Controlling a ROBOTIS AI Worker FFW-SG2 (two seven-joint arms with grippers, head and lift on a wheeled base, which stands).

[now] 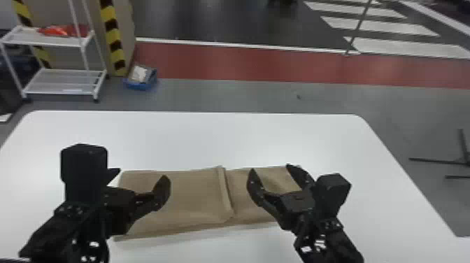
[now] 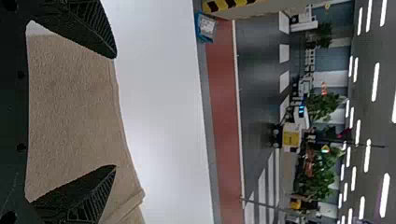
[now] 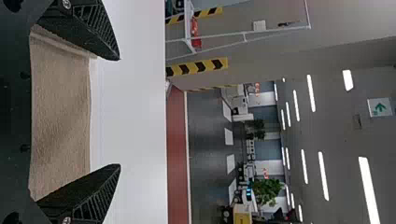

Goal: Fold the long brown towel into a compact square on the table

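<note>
A broad white table [image 1: 223, 140] spreads beneath two black robot arms, with a red strip of floor [image 1: 244, 63] crossing the hall beyond its far edge. A white metal rack [image 1: 66, 82] stands on the floor past the table's far left corner.

The left arm [image 1: 45, 237] enters from the lower left and slants forward and inward over the near left part of the table. The right arm [image 1: 337, 241] rises from the bottom edge, right of centre, and angles forward and inward to the left, so that the two lean toward one another over the work.

Between and beneath them lies the brown towel [image 1: 196, 196], stretched left to right across the near part of the tabletop. Its left section sits layered over the right, meeting it at a raised crosswise ridge [image 1: 225, 196] near the middle. A blue box [image 1: 141, 82] rests on the floor beside the base of a striped post.

At the arms' ends, the left gripper [image 1: 141, 173] is poised over the towel's left end and the right gripper [image 1: 270, 168] over its right section. Each holds its two flat fingers spread wide, tips directed away from the robot, with nothing clasped between them. In both wrist views brown cloth shows across the gap between the fingers; whether any fingertip touches it cannot be told.
</note>
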